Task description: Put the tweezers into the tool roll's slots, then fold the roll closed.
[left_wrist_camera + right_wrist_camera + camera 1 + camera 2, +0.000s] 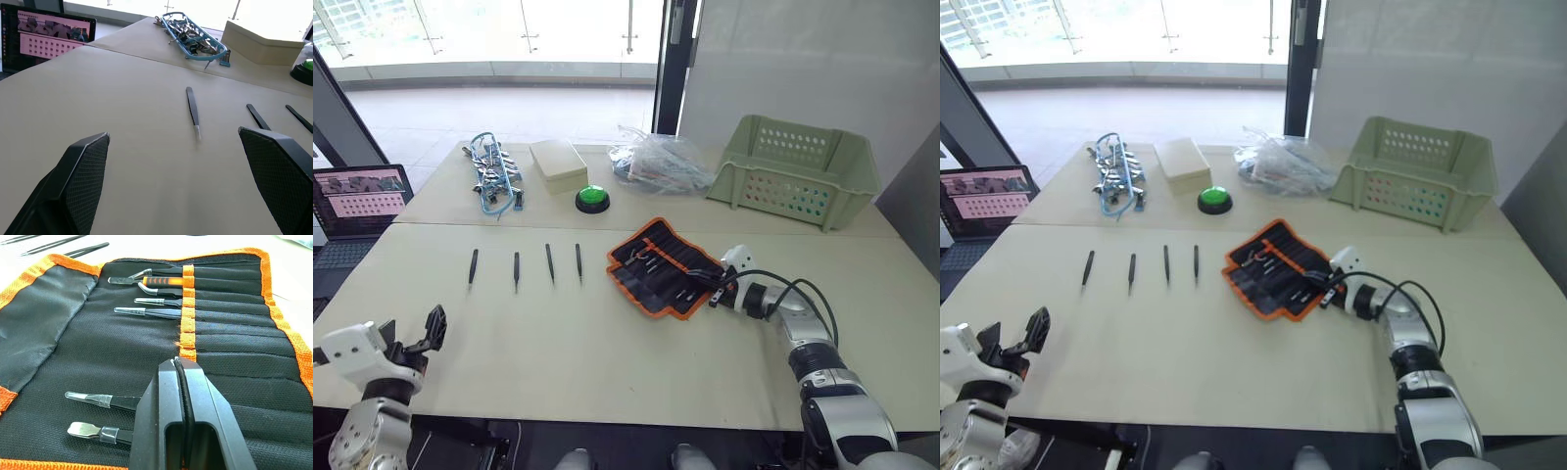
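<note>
Black fabric edged in orange, the tool roll (663,266) lies open on the pale table (607,343), with the right gripper (177,363) set over its inner face, its two fingers pressed together on what looks like a thin black strap running between them, though the wrist view does not make the strap's identity certain. Several tools already sit in the slots (230,293): five near the far end of the row, one with an orange-striped handle, and two more with capped tips beside the gripper. Four tweezers (547,262) lie in a spaced row on the table, well apart from the roll on the robot's left side, tips pointing towards the robot. The left gripper (176,171) hovers low over the table's near edge with its jaws spread wide and nothing between them, the nearest of the four tweezers ahead of it. Across the table stand a pale green basket (795,168), a green button (592,199), a beige box (558,164), a clear plastic bag (658,162) and a blue tangle of clips (492,171); a laptop (357,201) sits off the table's left side
</note>
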Controlling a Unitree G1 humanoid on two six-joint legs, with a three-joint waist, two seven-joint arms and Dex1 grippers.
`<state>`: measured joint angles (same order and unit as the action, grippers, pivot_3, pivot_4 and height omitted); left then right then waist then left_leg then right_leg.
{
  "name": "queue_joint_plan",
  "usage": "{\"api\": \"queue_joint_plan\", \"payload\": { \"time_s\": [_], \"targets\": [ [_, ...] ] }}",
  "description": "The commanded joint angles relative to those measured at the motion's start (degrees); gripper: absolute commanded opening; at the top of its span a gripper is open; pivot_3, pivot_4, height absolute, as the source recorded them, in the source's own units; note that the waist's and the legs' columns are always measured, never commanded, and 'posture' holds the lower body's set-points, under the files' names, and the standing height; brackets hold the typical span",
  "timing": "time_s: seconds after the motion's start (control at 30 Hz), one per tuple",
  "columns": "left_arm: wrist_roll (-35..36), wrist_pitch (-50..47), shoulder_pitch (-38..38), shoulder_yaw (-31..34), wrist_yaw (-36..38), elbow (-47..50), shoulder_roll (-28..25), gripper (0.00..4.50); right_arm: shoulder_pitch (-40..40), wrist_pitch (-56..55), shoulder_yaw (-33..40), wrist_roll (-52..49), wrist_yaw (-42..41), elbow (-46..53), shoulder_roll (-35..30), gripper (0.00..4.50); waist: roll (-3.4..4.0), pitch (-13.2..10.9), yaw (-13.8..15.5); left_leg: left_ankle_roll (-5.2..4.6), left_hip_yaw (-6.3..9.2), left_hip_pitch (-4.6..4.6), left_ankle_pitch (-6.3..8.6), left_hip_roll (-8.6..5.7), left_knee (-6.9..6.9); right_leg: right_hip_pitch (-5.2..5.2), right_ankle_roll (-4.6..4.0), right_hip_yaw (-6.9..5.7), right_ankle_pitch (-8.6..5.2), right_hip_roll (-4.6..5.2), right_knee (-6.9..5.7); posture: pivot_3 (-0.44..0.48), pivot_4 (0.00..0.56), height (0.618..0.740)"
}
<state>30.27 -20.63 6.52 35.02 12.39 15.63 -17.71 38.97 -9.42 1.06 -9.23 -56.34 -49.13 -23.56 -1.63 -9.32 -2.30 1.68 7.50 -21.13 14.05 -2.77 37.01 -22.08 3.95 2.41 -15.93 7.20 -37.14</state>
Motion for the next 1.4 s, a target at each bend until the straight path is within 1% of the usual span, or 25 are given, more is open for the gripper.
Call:
{"api": "queue_joint_plan", "payload": {
  "time_s": [0.03,0.2,0.27,0.4,0.6,0.63,0.73,0.77,1.03,1.2,1.4],
  "targets": [
    [-3.8,-3.3,-7.6,-3.5,-1.7,-6.4,-5.2,4.47,-1.2,1.5,-0.4,1.1,0.6,-0.9,0.0,0.00,0.00,0.0,0.0,0.02,0.02,-0.01,-0.01,0.01,-0.01,-0.02,-0.02,-0.01,0.01,-0.02,-0.03,0.000,0.150,0.740],
    [-7.0,-3.5,-17.6,-6.9,-1.9,-18.9,-9.0,4.47,-1.6,2.0,-0.1,0.7,1.5,0.1,0.4,0.00,0.00,0.0,-0.2,0.04,0.02,-0.01,-0.03,0.03,-0.02,-0.06,-0.04,0.02,0.06,-0.07,0.00,0.000,0.150,0.740],
    [-8.6,-3.0,-20.3,-8.3,-1.8,-22.9,-9.9,4.47,-2.0,2.4,-0.1,0.6,1.7,0.8,0.6,0.00,0.00,0.0,-0.3,0.05,0.03,-0.02,-0.03,0.06,-0.06,-0.12,-0.05,0.01,0.07,-0.09,-0.01,0.000,0.150,0.740],
    [-10.4,-3.3,-24.5,-10.5,-2.3,-28.7,-9.5,4.47,-2.6,3.2,-0.1,0.5,2.0,2.2,0.7,0.00,0.00,0.0,-0.2,0.06,0.03,-0.02,-0.03,0.06,-0.06,-0.12,-0.05,0.02,0.07,-0.09,0.00,0.000,0.150,0.740],
    [-12.7,-3.8,-28.2,-13.1,-2.5,-35.6,-8.9,4.47,-3.1,3.8,0.1,0.4,2.5,3.4,0.7,0.00,0.04,0.0,-0.1,0.06,0.03,-0.01,-0.03,0.06,-0.06,-0.12,-0.05,0.01,0.08,-0.08,-0.03,0.000,0.150,0.740],
    [-13.0,-4.0,-28.9,-13.3,-2.7,-36.6,-8.9,3.93,-3.1,3.9,0.1,0.4,2.5,3.5,0.7,0.00,0.07,0.0,0.0,0.06,0.03,-0.01,-0.04,0.06,-0.06,-0.12,-0.05,0.01,0.08,-0.08,-0.04,0.000,0.150,0.740],
    [-12.9,-5.6,-30.7,-13.1,-2.9,-38.5,-8.6,3.04,-3.2,4.2,-0.1,0.6,2.6,3.9,0.8,0.00,0.10,0.1,0.1,0.10,0.03,0.00,-0.06,0.05,-0.06,-0.11,-0.05,0.01,0.08,-0.08,-0.06,0.000,0.150,0.740],
    [-13.0,-6.0,-30.9,-13.1,-3.1,-38.6,-8.6,2.66,-3.3,4.3,-0.1,0.6,2.6,4.2,0.9,0.00,0.10,0.1,0.2,0.11,0.03,0.00,-0.07,0.05,-0.06,-0.10,-0.04,0.01,0.09,-0.08,-0.06,0.000,0.150,0.740],
    [-12.5,-7.7,-31.2,-12.2,-3.0,-37.7,-8.8,0.05,-3.8,5.7,-0.3,0.4,3.0,5.9,1.3,0.00,0.15,0.1,0.1,0.11,0.04,0.00,-0.07,0.04,-0.06,-0.12,-0.04,0.01,0.10,-0.06,-0.07,0.000,0.150,0.740],
    [-12.4,-5.9,-31.0,-11.2,-3.0,-36.6,-9.2,0.01,-4.0,6.1,-0.3,0.5,3.2,6.5,1.2,0.00,0.16,0.1,0.1,0.11,0.04,0.00,-0.07,0.05,-0.06,-0.12,-0.04,0.01,0.10,-0.06,-0.08,0.000,0.150,0.740],
    [-12.2,-3.1,-30.5,-9.9,-3.5,-32.4,-9.8,0.01,-3.9,6.4,-0.4,0.5,3.4,6.8,1.3,0.00,0.15,0.1,-0.1,0.11,0.05,-0.03,-0.07,0.06,-0.07,-0.17,-0.04,0.01,0.10,-0.06,-0.07,0.000,0.150,0.740]
  ]
}}
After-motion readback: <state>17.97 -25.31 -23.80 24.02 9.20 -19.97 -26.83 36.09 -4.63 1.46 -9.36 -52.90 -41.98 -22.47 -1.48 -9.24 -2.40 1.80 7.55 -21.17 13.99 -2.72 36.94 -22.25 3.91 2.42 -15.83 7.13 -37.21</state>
